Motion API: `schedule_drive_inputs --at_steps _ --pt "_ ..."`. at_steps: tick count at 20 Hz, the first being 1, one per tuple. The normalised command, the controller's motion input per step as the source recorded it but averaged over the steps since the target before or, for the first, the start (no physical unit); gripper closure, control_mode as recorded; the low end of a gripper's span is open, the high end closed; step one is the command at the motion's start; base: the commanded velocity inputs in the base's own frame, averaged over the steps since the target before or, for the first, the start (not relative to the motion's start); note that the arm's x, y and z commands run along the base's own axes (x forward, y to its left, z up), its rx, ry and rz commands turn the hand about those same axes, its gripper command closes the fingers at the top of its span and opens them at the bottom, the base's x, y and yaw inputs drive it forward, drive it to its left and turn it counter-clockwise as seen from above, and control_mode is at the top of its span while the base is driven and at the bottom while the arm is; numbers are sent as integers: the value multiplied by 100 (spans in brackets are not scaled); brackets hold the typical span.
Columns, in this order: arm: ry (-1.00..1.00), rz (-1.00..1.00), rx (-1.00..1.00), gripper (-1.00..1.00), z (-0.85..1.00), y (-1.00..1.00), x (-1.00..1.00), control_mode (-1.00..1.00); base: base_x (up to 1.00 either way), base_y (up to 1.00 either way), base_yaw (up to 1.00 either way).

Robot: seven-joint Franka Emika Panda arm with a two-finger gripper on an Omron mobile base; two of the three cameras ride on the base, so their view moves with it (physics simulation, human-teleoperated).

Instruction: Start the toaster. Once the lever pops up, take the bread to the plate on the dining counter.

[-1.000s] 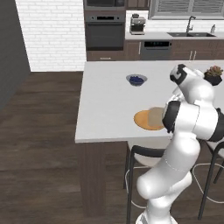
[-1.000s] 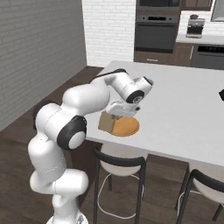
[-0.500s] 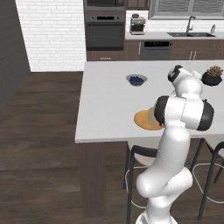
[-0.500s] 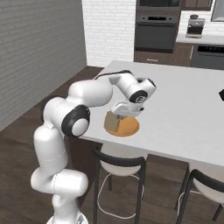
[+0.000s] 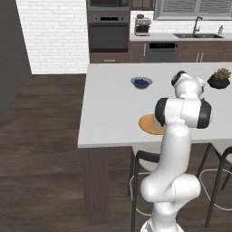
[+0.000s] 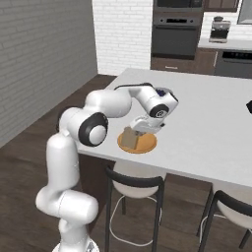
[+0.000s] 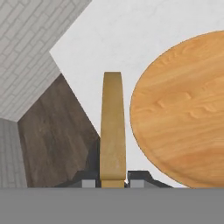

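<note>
While my gripper (image 6: 139, 129) hangs low over the white counter (image 6: 206, 128), my fingers are clamped on the bread (image 7: 112, 131). In the hand view the slice stands edge-on between my two fingertips (image 7: 89, 180), running straight out ahead of them. The plate (image 7: 183, 109) sits just to one side of the slice there, with a thin strip of white counter between them. From the right base view the bread (image 6: 130, 138) hangs below my hand, at the near-left edge of the plate (image 6: 145, 144); can't tell if its lower edge touches the plate. From the left base view my arm covers most of the plate (image 5: 147, 123), with only its left part visible. Blue bowl (image 5: 141, 82) is well beyond my fingers, further along the counter (image 5: 108, 108).
</note>
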Motion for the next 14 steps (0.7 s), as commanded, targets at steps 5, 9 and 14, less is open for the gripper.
schedule_drive_inputs --at_steps 5,9,14 --pt "0 0 0 100 -21 0 35 -100 0 0 0" --pt "0 0 0 100 -19 0 40 -100 0 0 0" --pt "0 0 0 100 -19 0 29 -100 0 0 0"
